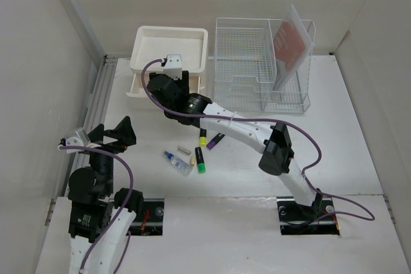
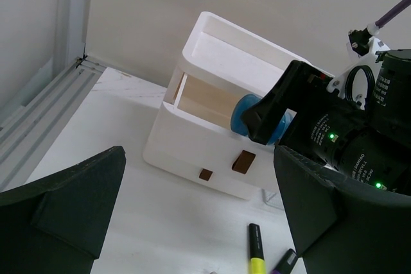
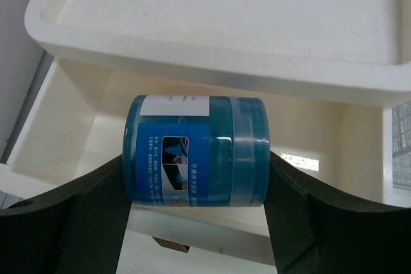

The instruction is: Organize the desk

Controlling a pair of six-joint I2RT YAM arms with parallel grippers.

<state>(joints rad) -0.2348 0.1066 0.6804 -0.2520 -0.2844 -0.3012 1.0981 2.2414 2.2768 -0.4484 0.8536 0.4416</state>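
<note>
The white desk [image 1: 334, 133] holds a cream drawer box [image 1: 168, 48] with its drawer pulled open [image 3: 70, 126]. My right gripper [image 3: 196, 178] is shut on a blue jar [image 3: 196, 151] lying on its side, held over the open drawer; it shows in the left wrist view too [image 2: 247, 115]. In the top view my right gripper [image 1: 168, 85] is at the box front. My left gripper [image 1: 119, 134] is open and empty over the desk's left side. A yellow-tipped marker [image 1: 202, 137], a purple marker [image 1: 216, 139], a green-tipped marker [image 1: 200, 158], a small bottle [image 1: 177, 162] and a small stick [image 1: 184, 150] lie mid-desk.
A white wire-mesh rack [image 1: 260, 62] stands at the back right with a red-covered booklet [image 1: 290, 40] in it. A grey metal rail [image 1: 96, 104] runs along the desk's left edge. White walls close in the sides and back.
</note>
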